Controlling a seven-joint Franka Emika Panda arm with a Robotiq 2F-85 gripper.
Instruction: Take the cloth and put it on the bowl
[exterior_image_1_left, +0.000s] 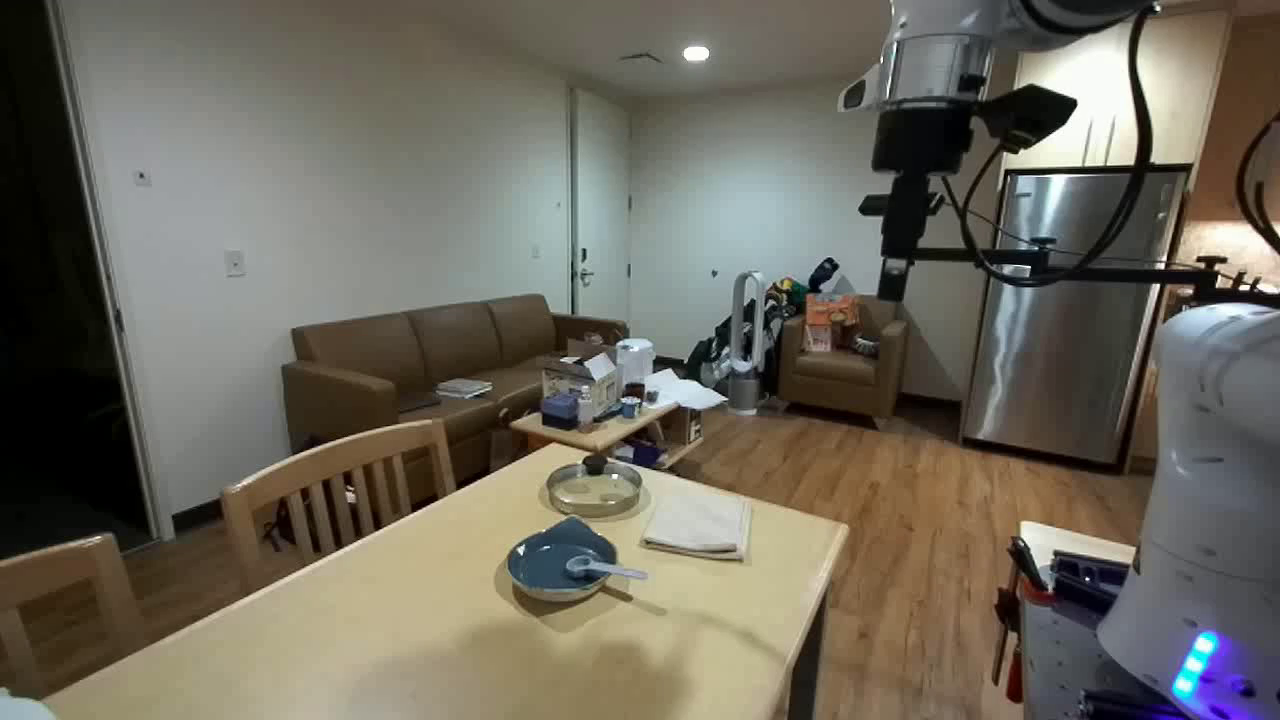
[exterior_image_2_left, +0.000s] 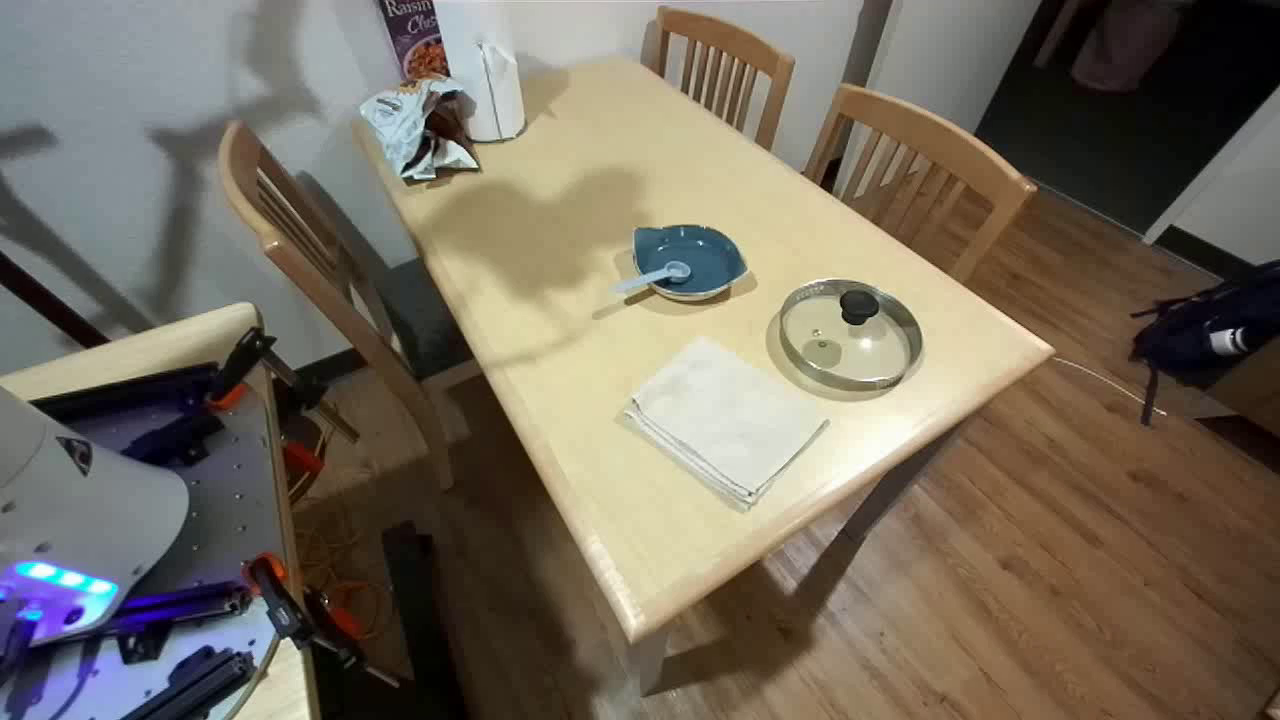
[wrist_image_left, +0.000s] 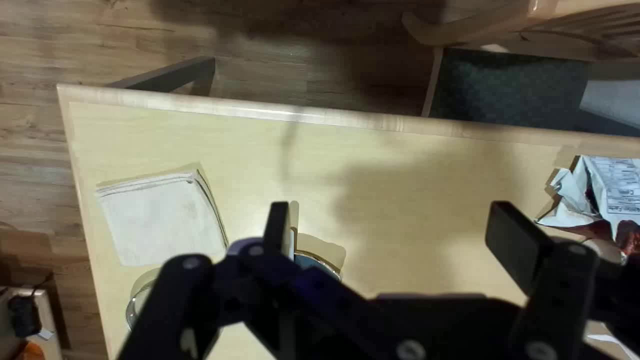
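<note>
Gripper (wrist_image_left: 391, 222) hangs above tbl (exterior_image_2_left: 570, 385), jaws spread wide. In an exterior view, folded cloth (exterior_image_2_left: 728, 420) lies flat at tbl's near end, w/ 1 glass lid (exterior_image_2_left: 850, 338) just to its right. Blue-grey bowl (exterior_image_2_left: 708, 262) sits farther off, apart from cloth, w/ 1 spoon (exterior_image_2_left: 676, 271) in it, handle out left.

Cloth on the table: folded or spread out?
Folded: in an exterior view, stacked layers show along one edge of the cloth, which lies flat on the table.
</note>
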